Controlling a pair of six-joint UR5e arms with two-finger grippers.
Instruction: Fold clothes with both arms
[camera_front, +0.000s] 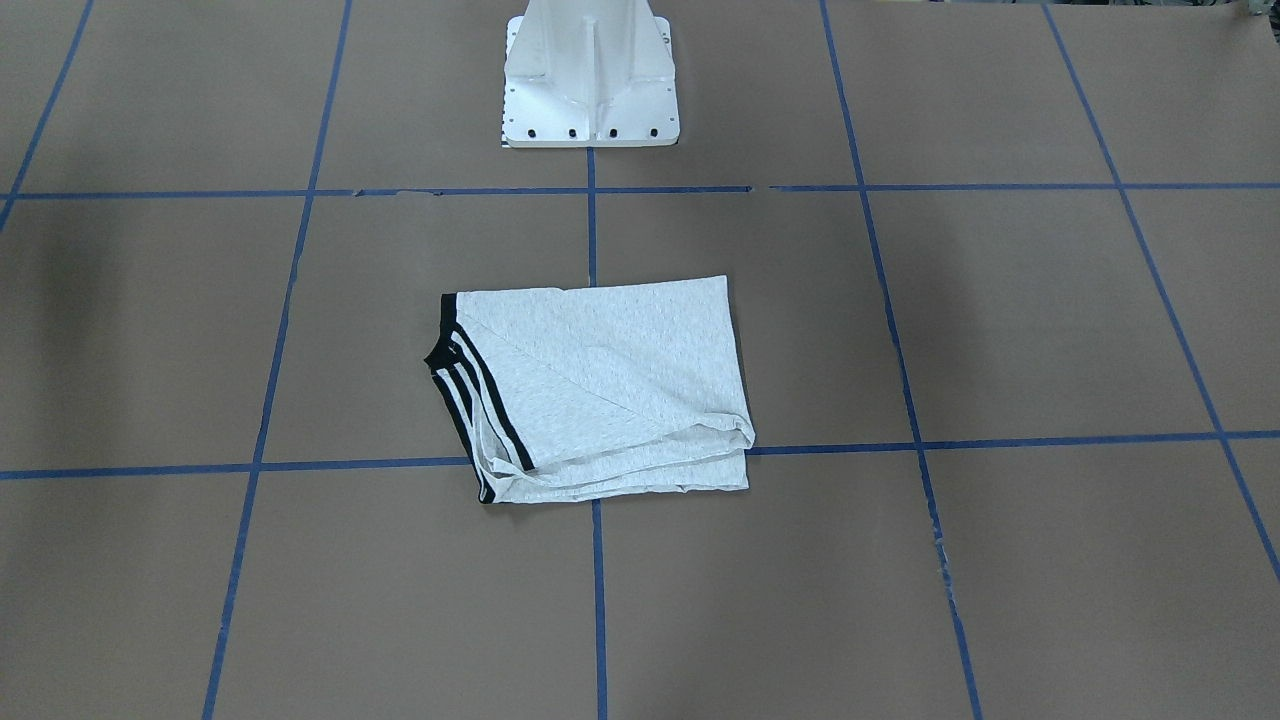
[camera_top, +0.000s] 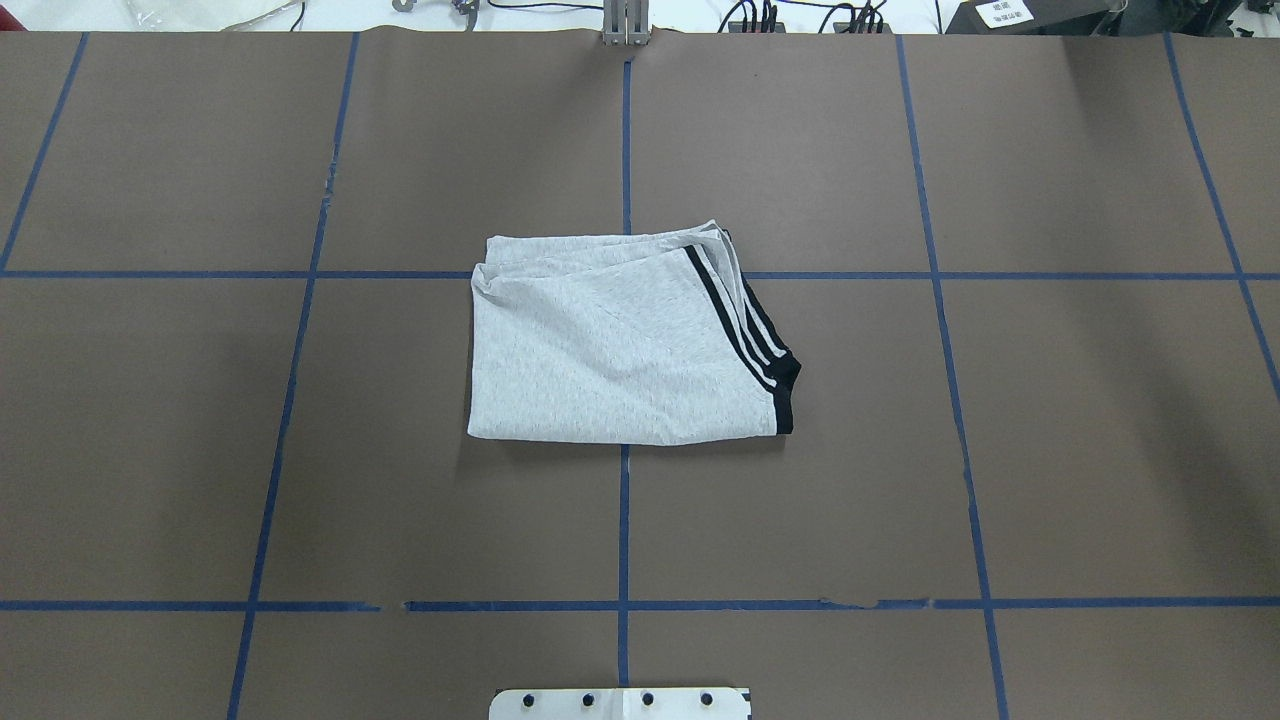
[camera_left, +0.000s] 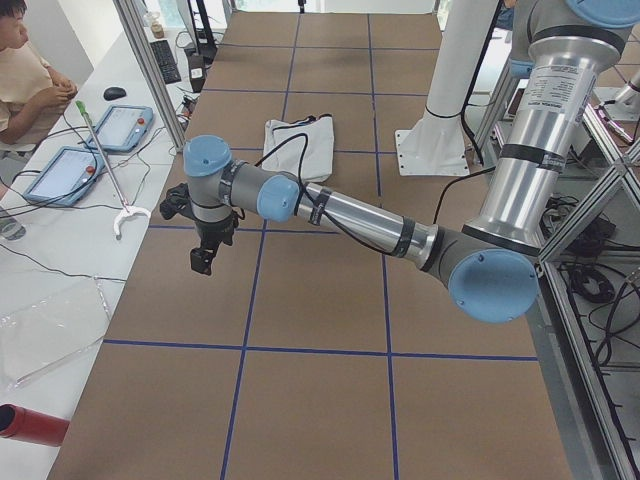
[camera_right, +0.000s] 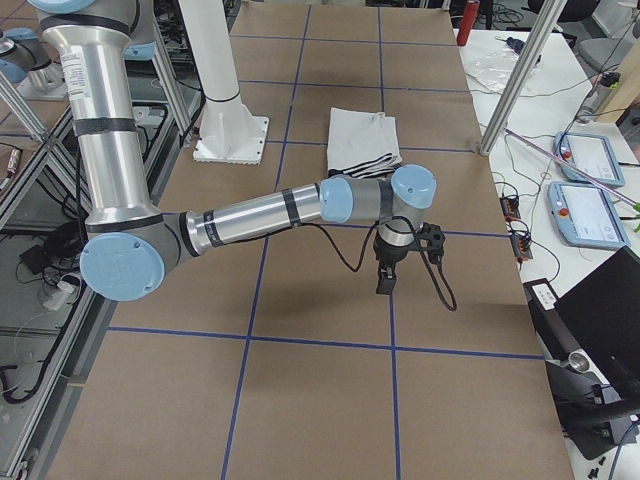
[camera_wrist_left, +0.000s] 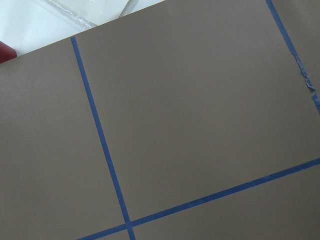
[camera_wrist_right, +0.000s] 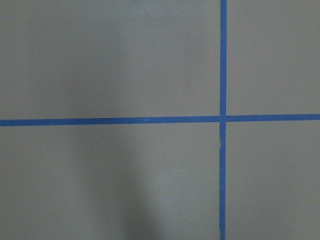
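Observation:
The grey T-shirt (camera_front: 600, 390) lies folded into a rectangle at the table's middle, its black-and-white striped trim along one side; the print is hidden. It also shows in the overhead view (camera_top: 620, 350) and both side views (camera_left: 298, 145) (camera_right: 362, 140). My left gripper (camera_left: 203, 262) hangs above bare table far to the shirt's left. My right gripper (camera_right: 384, 282) hangs above bare table far to its right. Neither holds anything, and I cannot tell whether they are open or shut. Both wrist views show brown paper with blue tape lines; the left one also shows a bit of the white bench.
The white pedestal (camera_front: 590, 80) stands at the robot's side of the table. An operator (camera_left: 25, 80) sits at a side bench with tablets (camera_left: 120, 125). More tablets (camera_right: 585, 155) and a laptop (camera_right: 600, 310) lie on the bench.

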